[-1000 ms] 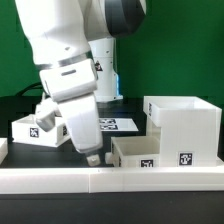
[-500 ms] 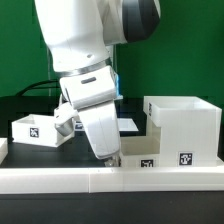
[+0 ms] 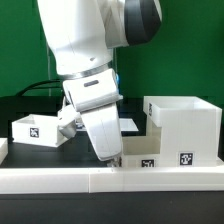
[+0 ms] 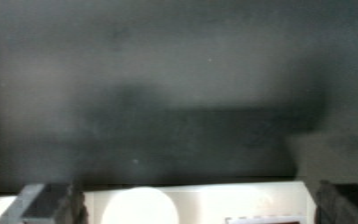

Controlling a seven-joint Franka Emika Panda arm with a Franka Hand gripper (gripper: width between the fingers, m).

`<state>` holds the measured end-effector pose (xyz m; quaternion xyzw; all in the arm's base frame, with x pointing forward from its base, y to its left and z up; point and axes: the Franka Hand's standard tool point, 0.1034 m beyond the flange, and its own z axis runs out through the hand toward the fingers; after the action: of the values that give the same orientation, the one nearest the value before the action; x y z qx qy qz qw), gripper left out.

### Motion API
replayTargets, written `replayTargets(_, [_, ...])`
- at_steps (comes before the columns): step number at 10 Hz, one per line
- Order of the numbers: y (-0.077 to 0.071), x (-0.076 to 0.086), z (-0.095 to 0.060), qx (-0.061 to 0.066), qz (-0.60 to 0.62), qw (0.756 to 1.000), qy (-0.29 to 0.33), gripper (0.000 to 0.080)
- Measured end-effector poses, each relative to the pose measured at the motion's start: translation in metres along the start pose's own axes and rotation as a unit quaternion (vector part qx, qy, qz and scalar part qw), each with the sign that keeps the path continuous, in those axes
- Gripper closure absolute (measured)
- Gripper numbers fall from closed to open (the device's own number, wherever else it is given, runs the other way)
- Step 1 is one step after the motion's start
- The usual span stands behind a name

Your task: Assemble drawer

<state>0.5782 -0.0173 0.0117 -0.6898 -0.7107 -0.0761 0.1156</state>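
The drawer's large cube-like housing [image 3: 185, 125] stands at the exterior view's right, with a tag on its front. One small tray [image 3: 140, 153] lies just to its left, against the rail. The other small tray [image 3: 35, 129] sits at the far left. My gripper [image 3: 115, 158] points down at the near tray's left end. In the wrist view the fingertips [image 4: 48, 202] stand wide apart, and a white tray surface [image 4: 202, 205] with a tag corner fills the gap between them. The gripper [image 4: 194, 203] is open; I cannot tell if it touches the tray.
A long low white rail [image 3: 60, 181] runs along the front of the black table. The marker board [image 3: 128, 124] lies flat behind the arm. A green backdrop stands at the back. The arm's bulk hides the middle of the table.
The arm has swung to the exterior view's right, from the middle of the table to the near tray's left end. It has barely moved in the last half second.
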Motion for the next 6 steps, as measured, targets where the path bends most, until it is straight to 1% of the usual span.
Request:
replayTargets(1, [0.000,0.004,0.001,-0.001,0.006,1.000,0.000,0.0151])
replayTargets(4, [0.005,0.029,0.004,-0.005,0.004,1.000,0.007,0.0151])
replayTargets(5, [0.005,0.034,0.006,-0.004,0.009,1.000,0.008,0.0151])
replayTargets(6, [0.001,0.027,0.003,0.015,0.032,0.999,0.010,0.0151])
